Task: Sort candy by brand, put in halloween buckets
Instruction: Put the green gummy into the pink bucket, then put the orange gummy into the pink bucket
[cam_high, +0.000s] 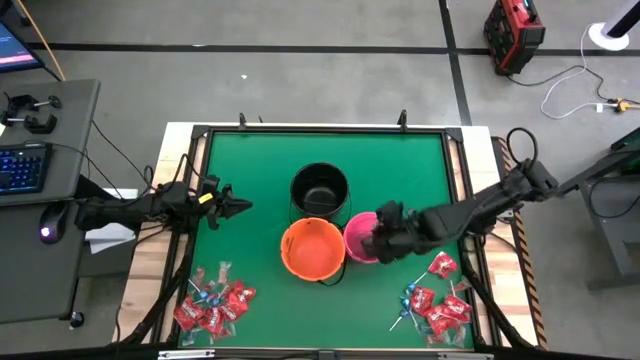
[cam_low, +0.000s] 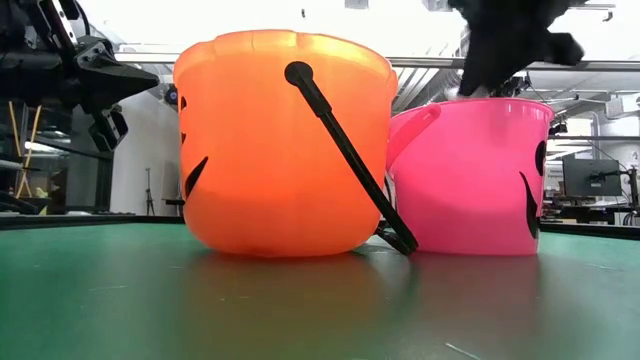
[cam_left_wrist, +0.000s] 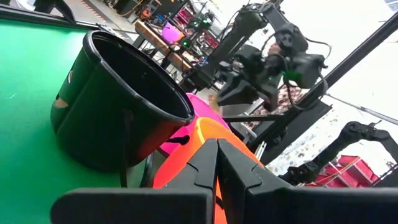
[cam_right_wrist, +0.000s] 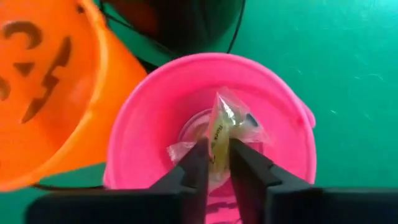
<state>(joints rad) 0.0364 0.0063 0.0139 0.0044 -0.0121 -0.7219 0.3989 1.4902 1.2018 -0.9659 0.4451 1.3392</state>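
My right gripper (cam_right_wrist: 216, 158) hangs over the pink bucket (cam_right_wrist: 155, 112), shut on a small clear-wrapped yellowish candy (cam_right_wrist: 227, 124). In the high view this gripper (cam_high: 376, 236) is above the pink bucket (cam_high: 356, 243), which stands right of the orange bucket (cam_high: 313, 248). The black bucket (cam_high: 320, 188) stands behind them. My left gripper (cam_high: 236, 207) waits shut above the table's left part, pointing at the buckets. Red packets and blue lollipops lie in two piles, near left (cam_high: 213, 305) and near right (cam_high: 438, 300). My right gripper pinches the clear wrapped candy between its two fingers (cam_right_wrist: 198, 163), at the wrapper's lower part (cam_right_wrist: 219, 142). The fingers point down from above. The candy is lifted clear, over the pink bucket's open mouth, and its wrapper sticks out past the fingertips.
The three buckets stand close together at the table's middle; the orange bucket's (cam_low: 285, 150) black handle (cam_low: 345, 150) hangs down its side toward the pink bucket (cam_low: 470, 175). Bare green mat (cam_high: 250, 160) lies toward the far edge. A raised black frame (cam_high: 320, 129) edges the table.
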